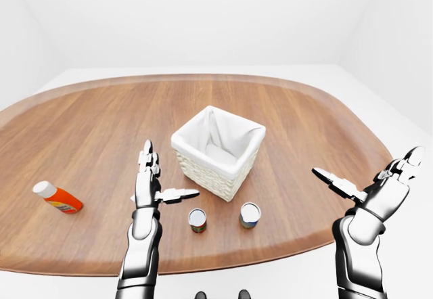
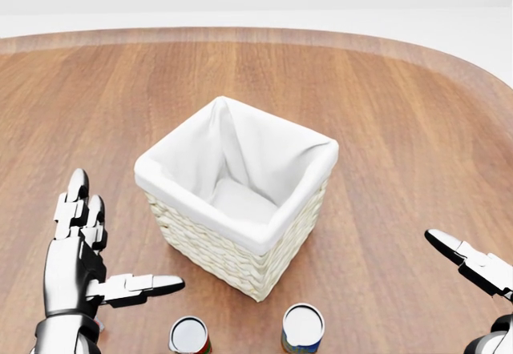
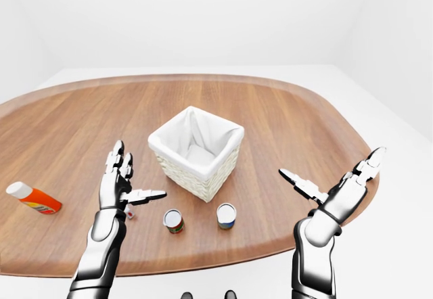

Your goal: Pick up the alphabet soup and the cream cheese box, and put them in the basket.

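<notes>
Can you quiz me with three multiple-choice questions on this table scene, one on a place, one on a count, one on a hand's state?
1. In the left-eye view, where does the orange bottle lie?
A. far left on the table
B. inside the basket
C. at the right edge

2. How many cans stand below the basket?
A. one
B. two
C. four

3. What is the left hand doing?
A. gripping a can
B. open, holding nothing
C. resting in the basket

Answers: 1 A, it lies alone far left. 2 B, a red-labelled can and a blue-labelled can. 3 B, its fingers are spread, apart from the cans.
</notes>
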Robot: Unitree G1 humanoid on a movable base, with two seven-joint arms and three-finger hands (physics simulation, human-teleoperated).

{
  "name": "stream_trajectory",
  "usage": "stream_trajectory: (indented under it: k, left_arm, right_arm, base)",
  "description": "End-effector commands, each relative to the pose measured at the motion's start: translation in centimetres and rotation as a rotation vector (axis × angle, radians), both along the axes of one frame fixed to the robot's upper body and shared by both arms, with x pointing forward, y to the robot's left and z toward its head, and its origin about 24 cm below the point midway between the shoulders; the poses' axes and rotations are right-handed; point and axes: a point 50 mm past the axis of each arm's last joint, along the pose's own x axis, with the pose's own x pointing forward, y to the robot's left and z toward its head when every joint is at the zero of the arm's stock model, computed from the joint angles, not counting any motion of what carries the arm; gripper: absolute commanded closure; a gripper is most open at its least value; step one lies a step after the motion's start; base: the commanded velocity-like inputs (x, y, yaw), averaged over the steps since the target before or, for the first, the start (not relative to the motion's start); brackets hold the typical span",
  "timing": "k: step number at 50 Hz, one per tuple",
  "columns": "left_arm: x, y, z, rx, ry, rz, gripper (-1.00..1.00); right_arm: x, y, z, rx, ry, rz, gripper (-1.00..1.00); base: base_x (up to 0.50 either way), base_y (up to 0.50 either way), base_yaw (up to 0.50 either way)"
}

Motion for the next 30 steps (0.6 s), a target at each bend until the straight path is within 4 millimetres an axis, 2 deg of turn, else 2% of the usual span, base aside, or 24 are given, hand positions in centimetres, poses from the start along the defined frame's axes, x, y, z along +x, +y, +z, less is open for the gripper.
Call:
stream_trajectory:
  k: [1,30]
  left_arm:
    - [0.10,0.38,0.01,-0.005,0.000,0.028,-1.00]
    - [0.21,0.76,-0.17,-0.008,0.009,0.059,-1.00]
  right_arm:
    - [0.04,-0.01,-0.06,0.001,0.000,0.001,-1.00]
    - [-0.01,-0.06,0.03,0.003,0.000,-0.002,-1.00]
  base:
    - [0.27,0.00,0.00]
    - [0.27,0.00,0.00]
